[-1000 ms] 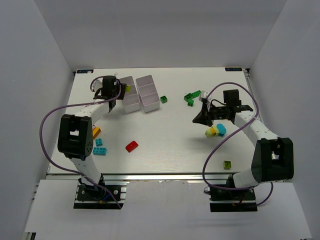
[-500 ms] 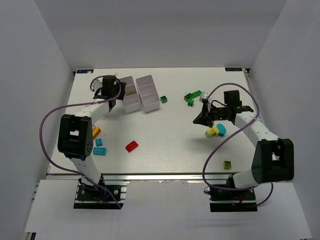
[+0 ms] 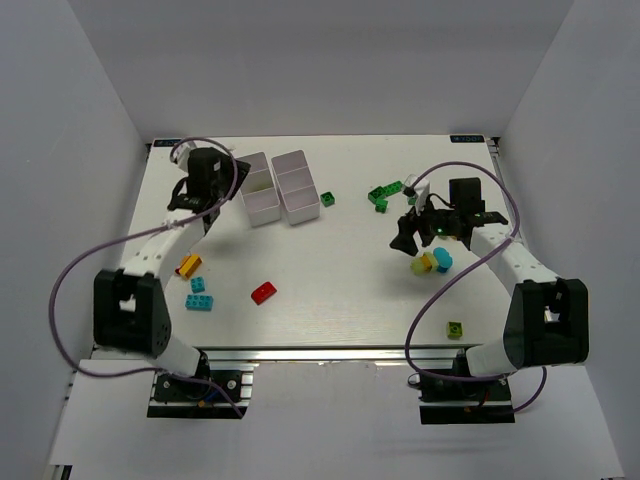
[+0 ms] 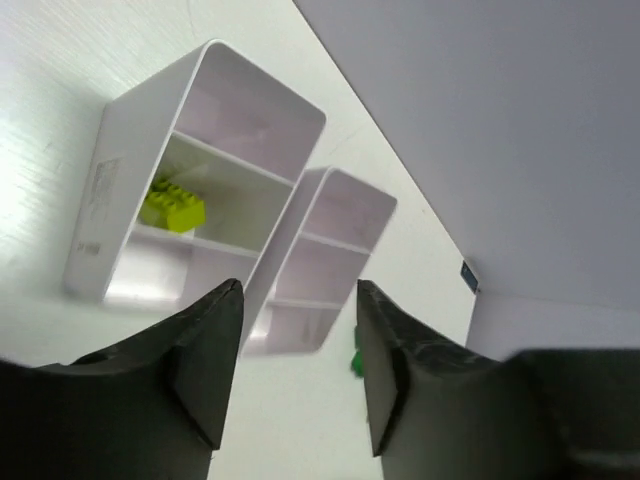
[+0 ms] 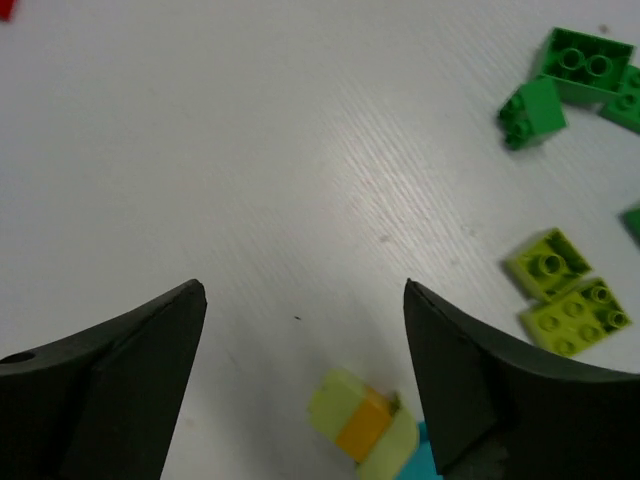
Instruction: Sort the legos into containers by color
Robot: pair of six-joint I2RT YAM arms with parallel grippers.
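Right end effector (image 5: 300, 320) wide, empty, over table (image 5: 250, 150) | left end effector (image 4: 297, 330) narrow, empty, near trays (image 4: 95, 200)

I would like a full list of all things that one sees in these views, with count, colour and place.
containers: two, white, side by side, far left
table: one, white
lime lego: one, middle compartment of the left container
dark green legos: several, far centre-right
loose lime legos: two, beside the dark green ones
front lime lego: one, near right
red lego: one, centre-left
cyan legos: two, near left
orange lego: one, beside the cyan
clump: one, yellow, orange, cyan, right
left fingers: black, open, empty, facing the containers
right fingers: black, open, empty, over the clump
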